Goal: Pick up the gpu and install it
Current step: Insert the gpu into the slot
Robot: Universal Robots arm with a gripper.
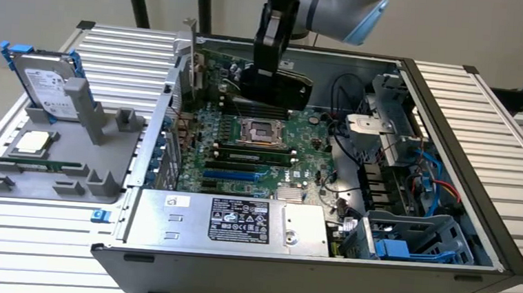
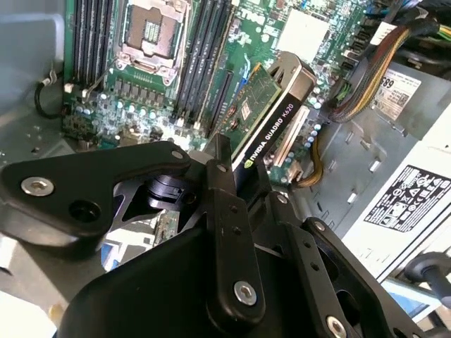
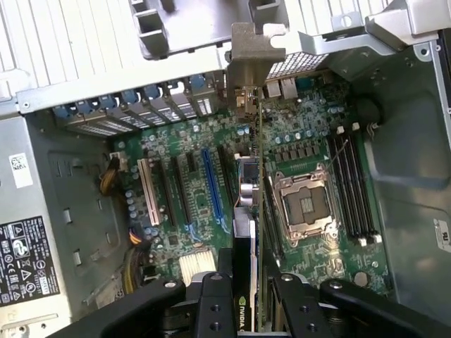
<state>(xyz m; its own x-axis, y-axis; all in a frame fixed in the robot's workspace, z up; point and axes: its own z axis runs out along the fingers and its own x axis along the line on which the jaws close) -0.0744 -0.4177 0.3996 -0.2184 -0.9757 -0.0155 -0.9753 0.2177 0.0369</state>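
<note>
The gpu (image 1: 293,86) hangs inside the open computer case (image 1: 448,118), above the far part of the motherboard (image 1: 242,159). My gripper (image 1: 268,78) is shut on it, one finger on each face. The card's silver end bracket (image 1: 191,48) points toward the case's rear wall at the exterior view's left. In the second wrist view the gpu (image 2: 271,116) shows its green board and black shroud edge past my gripper (image 2: 236,186). In the first wrist view the gpu (image 3: 248,204) is edge-on above the slots, and its bracket (image 3: 250,53) is near the rear slot openings, with my gripper (image 3: 246,292) clamped on it.
A blue slot (image 3: 211,183) and a white slot (image 3: 148,190) lie beside the card. The processor socket (image 1: 260,129), power supply (image 1: 237,221), cables (image 1: 425,179) and drive cage (image 1: 411,243) crowd the case. Outside, a grey fixture (image 1: 57,174) carries a blue-framed hard drive (image 1: 50,83).
</note>
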